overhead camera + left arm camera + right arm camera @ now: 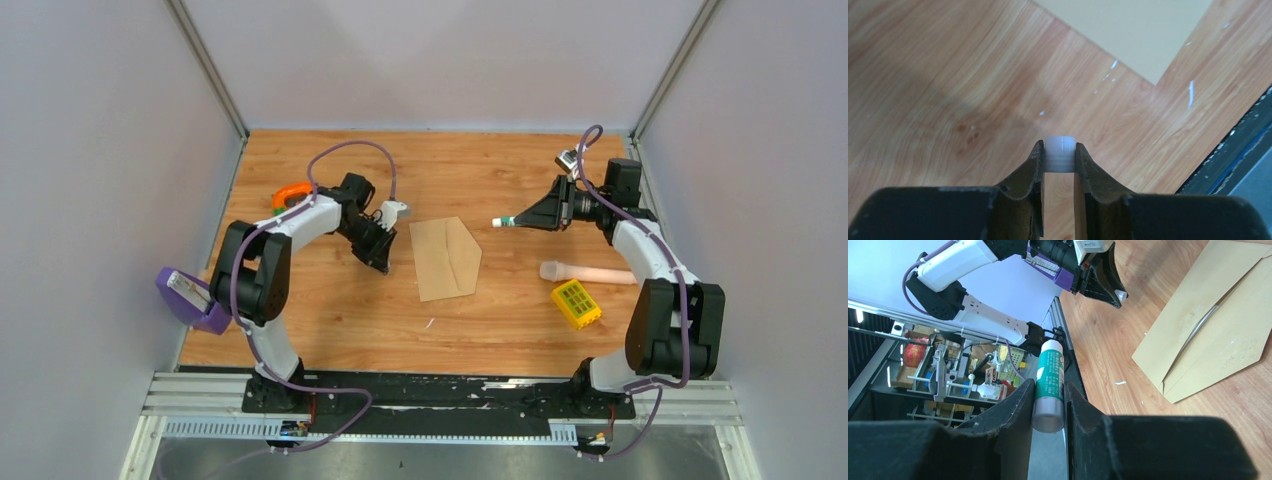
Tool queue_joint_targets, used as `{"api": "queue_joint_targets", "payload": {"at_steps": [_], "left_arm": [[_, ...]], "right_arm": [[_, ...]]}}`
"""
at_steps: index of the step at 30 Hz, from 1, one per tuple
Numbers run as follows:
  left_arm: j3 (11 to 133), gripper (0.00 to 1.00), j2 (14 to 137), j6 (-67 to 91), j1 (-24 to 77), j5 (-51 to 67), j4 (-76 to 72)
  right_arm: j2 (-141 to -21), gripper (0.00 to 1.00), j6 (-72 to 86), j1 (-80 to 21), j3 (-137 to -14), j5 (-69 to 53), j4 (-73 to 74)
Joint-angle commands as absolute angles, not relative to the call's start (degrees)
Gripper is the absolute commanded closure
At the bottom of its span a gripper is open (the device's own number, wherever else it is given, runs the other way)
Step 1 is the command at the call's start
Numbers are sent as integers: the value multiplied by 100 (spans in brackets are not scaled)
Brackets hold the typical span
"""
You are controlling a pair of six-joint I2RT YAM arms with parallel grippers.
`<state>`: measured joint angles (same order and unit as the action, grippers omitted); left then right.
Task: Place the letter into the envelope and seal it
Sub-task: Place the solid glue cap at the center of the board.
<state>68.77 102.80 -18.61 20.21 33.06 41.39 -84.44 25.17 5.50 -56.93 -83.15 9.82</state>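
The tan envelope (445, 258) lies flat mid-table, its pointed end toward the right arm; it also shows in the left wrist view as a corner (1128, 30) and in the right wrist view (1218, 325). The letter's edge shows in the envelope's opening. My left gripper (381, 262) hovers just left of the envelope, shut on a small white cap (1059, 150). My right gripper (522, 220) hangs to the right of the envelope, above the table, shut on a green glue stick (1049, 375) whose white tip (497, 223) points toward the envelope.
An orange object (290, 193) lies behind the left arm and a purple one (190, 298) at the table's left edge. A pale pink cylinder (588, 271) and a yellow block (576, 304) lie near the right arm. A dark rail (440, 385) runs along the near edge.
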Motion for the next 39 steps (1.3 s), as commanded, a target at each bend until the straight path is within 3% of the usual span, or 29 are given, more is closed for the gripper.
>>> {"api": "queue_joint_targets", "payload": {"at_steps": [1,16,24,33,39], "left_arm": [[7213,92,10418,-2272,1995,2283,4689],[8338,89,11549,-2444,1986,847,5691],[8516,76,11948,-2421,2190,61,6039],[8374,51,12041,-2458,2346,127,5975],[8366,44,12017,-2489,2347,143,5958]], "right_arm": [[-8315,100,2381,579,-5845,-8404,954],[-8246,100,2373,580,-5836,-8413,951],[-8236,100,2363,580,-5827,-8429,949],[-8218,100,2364,580,-5828,-8444,954],[-8209,100,2364,589,-5823,-8434,949]]}}
